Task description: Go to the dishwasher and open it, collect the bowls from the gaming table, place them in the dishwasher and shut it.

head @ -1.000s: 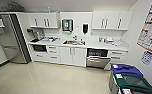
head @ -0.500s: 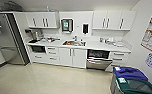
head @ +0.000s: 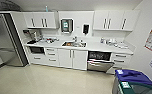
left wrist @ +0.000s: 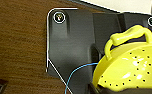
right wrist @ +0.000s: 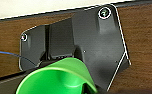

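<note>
In the head view you face a white kitchenette. The dishwasher (head: 99, 61) sits under the counter (head: 97, 46), to the right of the sink (head: 74, 44) and left of a stack of drawers (head: 120, 59). Its steel door hangs partly lowered, showing a dark interior with racks, so the opening step looks done. A blue-lidded bin and a green-lidded bin stand near the lower right, between you and the far wall. A tall steel fridge (head: 5, 40) fills the left side.

In the left wrist view, a yellow perforated bowl (left wrist: 128, 67) with a loop handle sits close against the dark plate of the arm. It appears carried, but you cannot tell how the fingers stand.

In the right wrist view, a bright green bowl (right wrist: 58, 77) sits equally close under that arm's plate, over a brown wood-grain surface. Again the fingers are hidden, so the grip cannot be confirmed.

To do this step well, steer toward the dishwasher squarely, keep left of the bins, and stop short enough that the lowered door has room. Keep both arms steady so neither bowl shifts.
</note>
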